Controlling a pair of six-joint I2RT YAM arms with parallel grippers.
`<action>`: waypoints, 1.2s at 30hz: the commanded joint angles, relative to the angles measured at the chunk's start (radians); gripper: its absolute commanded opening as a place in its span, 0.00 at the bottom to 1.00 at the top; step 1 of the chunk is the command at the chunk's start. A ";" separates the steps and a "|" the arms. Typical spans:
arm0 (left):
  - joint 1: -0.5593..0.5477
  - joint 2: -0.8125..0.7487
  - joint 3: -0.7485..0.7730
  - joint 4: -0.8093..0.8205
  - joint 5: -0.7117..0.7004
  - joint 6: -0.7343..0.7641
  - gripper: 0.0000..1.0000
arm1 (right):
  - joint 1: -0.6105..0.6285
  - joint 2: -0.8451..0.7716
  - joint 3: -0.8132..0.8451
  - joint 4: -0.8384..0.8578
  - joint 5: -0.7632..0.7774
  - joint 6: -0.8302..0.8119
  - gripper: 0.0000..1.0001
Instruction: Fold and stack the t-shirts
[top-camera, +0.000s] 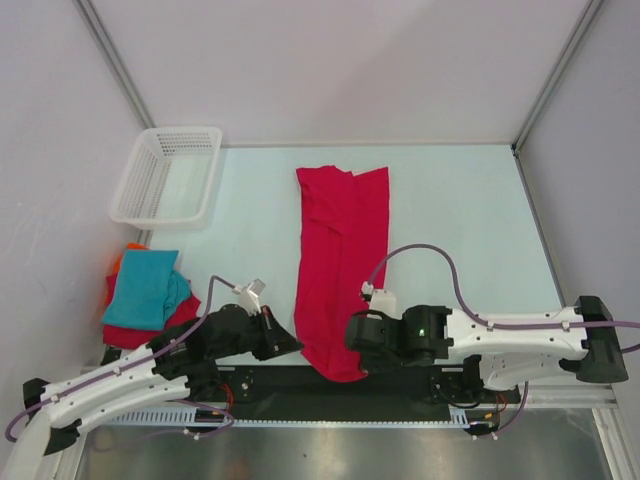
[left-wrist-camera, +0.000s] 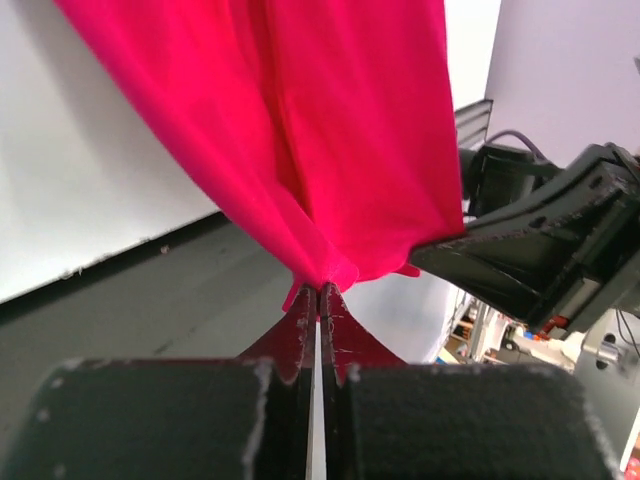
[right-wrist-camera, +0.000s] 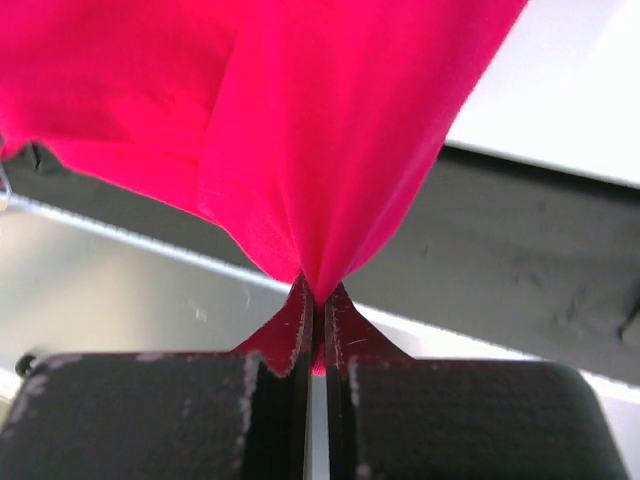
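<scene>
Crimson t-shirt (top-camera: 340, 250): left end effector (left-wrist-camera: 318, 292), right end effector (right-wrist-camera: 315, 297) pinch half-hidden corners

Basket (top-camera: 135, 180) blocks the far-left corner of the tabletop (top-camera: 460, 210); folded t-shirts (top-camera: 145, 295) crowd its left edge; crimson t-shirt (top-camera: 340, 260) splits the middle. My passage lies right of it.

crimson t-shirt (top-camera: 340, 260): soft matt cloth, creased | folded t-shirts (top-camera: 145, 288) at 9 o'clock: matt cloth | basket (top-camera: 165, 175) at 10 o'clock: white plastic mesh, faintly glossy | table (top-camera: 470, 220): smooth, matt | left gripper (left-wrist-camera: 318, 292): black matt, scuffed edges noted
</scene>
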 joint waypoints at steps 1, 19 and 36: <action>-0.002 -0.027 0.098 -0.102 0.014 0.002 0.00 | 0.040 -0.017 0.108 -0.186 0.105 0.083 0.00; 0.573 0.561 0.393 0.103 0.213 0.477 0.00 | -0.742 0.191 0.238 0.071 -0.034 -0.652 0.01; 0.752 1.264 0.870 0.140 0.338 0.606 0.01 | -0.894 0.614 0.530 0.114 -0.123 -0.818 0.34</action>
